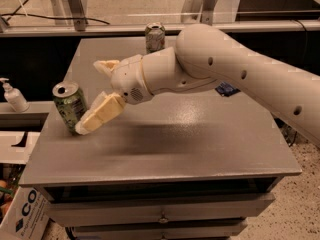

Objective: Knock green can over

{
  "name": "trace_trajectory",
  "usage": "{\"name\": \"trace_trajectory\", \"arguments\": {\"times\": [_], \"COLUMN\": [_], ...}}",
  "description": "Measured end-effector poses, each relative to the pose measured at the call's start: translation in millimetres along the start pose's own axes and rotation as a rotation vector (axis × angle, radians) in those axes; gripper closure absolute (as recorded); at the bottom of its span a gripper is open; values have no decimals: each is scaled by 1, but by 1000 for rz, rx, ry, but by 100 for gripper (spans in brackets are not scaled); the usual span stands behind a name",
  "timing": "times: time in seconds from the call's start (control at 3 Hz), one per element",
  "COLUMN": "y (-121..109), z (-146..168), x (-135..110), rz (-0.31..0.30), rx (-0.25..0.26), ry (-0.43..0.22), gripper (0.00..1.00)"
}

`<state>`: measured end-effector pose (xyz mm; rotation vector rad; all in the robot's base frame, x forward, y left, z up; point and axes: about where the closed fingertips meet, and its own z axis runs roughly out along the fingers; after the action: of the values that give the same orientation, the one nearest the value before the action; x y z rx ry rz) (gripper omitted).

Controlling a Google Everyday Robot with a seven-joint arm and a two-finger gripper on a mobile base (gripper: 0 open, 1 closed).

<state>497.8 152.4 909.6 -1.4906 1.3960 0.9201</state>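
A white robot arm reaches across a grey table (200, 139), its gripper (89, 96) low over the left part with the jaws spread wide apart, holding nothing. The tip of the nearer finger (102, 113) touches (or all but touches) the lower side of the green can (70, 106). The can stands upright near the table's left edge, just beside the jaws, not between them.

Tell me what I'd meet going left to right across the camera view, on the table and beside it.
pump bottle off the table's left side → green can near the left edge → gripper, open, right beside that can → silver can at the far edge → blue object partly hidden by the arm
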Motion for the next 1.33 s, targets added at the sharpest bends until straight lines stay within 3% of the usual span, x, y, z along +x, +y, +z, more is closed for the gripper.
{"name": "trace_trajectory", "arguments": {"times": [0.67,1.33], "y": [-1,-9], "z": [10,55], "x": [5,29], "rz": [-5,-36], "rx": [-25,-72], "ry": [-18,-65], "gripper": [0,0]}}
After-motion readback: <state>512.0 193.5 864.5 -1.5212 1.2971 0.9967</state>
